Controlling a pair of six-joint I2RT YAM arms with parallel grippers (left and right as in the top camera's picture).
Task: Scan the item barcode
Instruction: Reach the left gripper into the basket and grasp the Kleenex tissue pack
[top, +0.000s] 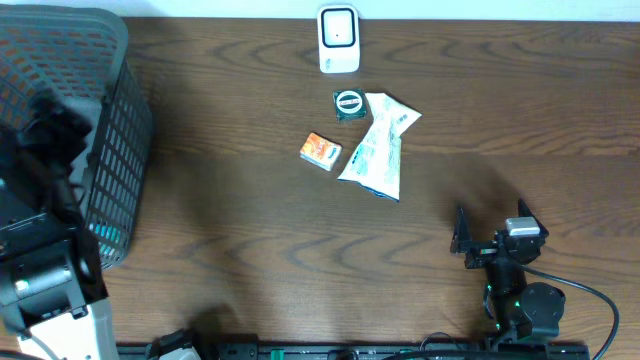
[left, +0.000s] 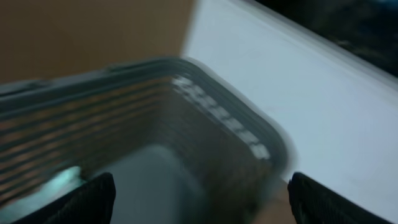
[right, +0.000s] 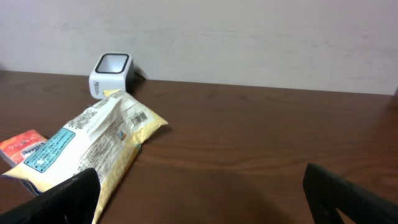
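A white and yellow snack bag (top: 378, 146) lies at the table's middle, with a barcode on its upper side (right: 140, 117). Left of it lies a small orange packet (top: 321, 151), and a square dark packet (top: 349, 103) sits just above. The white barcode scanner (top: 339, 38) stands at the far edge, behind the bag (right: 112, 73). My right gripper (top: 491, 222) is open and empty, low over the table to the bag's right (right: 202, 196). Over the grey basket (top: 110, 120), my left gripper (left: 202, 199) is open with nothing between its fingers.
The mesh basket fills the left side, its rim (left: 186, 68) close under the left wrist camera. Something pale teal (left: 62, 180) lies at its bottom. A pale wall (right: 249, 37) rises behind the scanner.
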